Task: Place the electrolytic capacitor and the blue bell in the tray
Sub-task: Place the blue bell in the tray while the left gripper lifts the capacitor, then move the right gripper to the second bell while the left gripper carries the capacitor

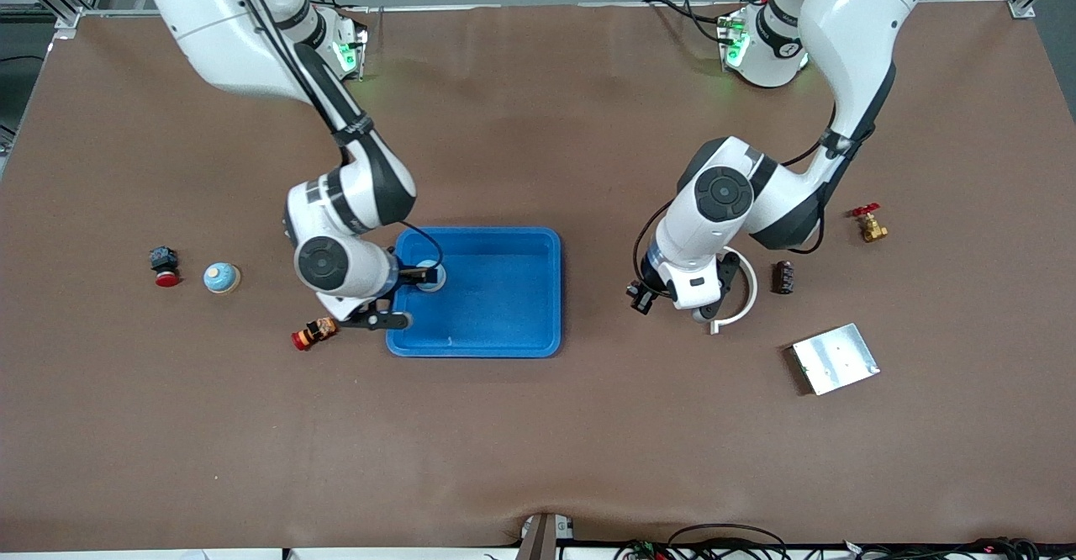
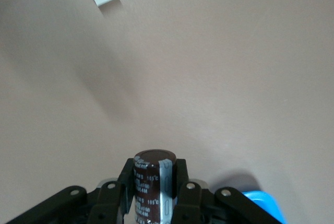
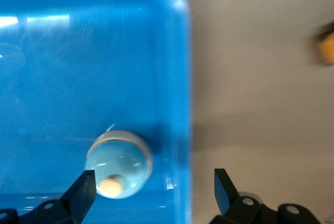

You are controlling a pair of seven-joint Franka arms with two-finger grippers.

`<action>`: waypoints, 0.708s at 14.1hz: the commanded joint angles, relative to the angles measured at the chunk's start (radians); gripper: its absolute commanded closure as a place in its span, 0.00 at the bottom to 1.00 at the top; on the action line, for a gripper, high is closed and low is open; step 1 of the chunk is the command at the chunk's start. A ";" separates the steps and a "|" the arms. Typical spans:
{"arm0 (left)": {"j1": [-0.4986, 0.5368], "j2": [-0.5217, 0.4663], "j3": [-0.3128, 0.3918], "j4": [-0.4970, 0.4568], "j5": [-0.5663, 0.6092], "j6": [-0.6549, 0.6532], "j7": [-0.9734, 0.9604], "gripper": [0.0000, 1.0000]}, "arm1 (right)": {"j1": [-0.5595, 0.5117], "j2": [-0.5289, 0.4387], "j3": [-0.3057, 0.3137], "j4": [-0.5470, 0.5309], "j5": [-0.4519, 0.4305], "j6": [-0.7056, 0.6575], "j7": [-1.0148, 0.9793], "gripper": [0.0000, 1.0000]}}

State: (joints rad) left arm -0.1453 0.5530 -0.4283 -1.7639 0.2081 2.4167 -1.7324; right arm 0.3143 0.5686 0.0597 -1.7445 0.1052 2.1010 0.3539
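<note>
The bright-blue tray (image 1: 504, 324) lies mid-table. A light-blue bell (image 3: 119, 162) with a cream button rests inside it by the rim at the right arm's end; it also shows in the front view (image 1: 436, 283). My right gripper (image 1: 411, 298) is open over that rim, one finger by the bell and one outside the tray (image 3: 172, 41); in its wrist view the gripper (image 3: 154, 188) is empty. My left gripper (image 2: 154, 176) is shut on a dark brown electrolytic capacitor (image 2: 148, 182). It hangs over bare mat off the tray's left-arm end (image 1: 640, 297).
A second light-blue bell (image 1: 222, 277) and a red push button (image 1: 166, 266) sit toward the right arm's end. An orange-and-red part (image 1: 313, 333) lies by the tray's corner. A dark component (image 1: 783, 277), a brass valve (image 1: 870, 224) and a silver plate (image 1: 835, 359) sit toward the left arm's end.
</note>
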 commanded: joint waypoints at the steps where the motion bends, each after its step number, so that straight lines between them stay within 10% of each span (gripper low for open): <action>1: -0.068 0.065 0.013 0.101 -0.006 -0.024 -0.139 1.00 | -0.030 -0.073 -0.067 0.002 0.001 -0.055 -0.111 0.00; 10: -0.450 0.231 0.321 0.389 -0.016 -0.154 -0.432 1.00 | -0.219 -0.118 -0.213 -0.072 -0.162 -0.036 -0.449 0.00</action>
State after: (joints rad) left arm -0.5277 0.7195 -0.1734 -1.4757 0.2078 2.2960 -2.1223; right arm 0.0894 0.4822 -0.1391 -1.7631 -0.0078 2.0502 -0.0953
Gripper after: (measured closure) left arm 0.656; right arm 0.000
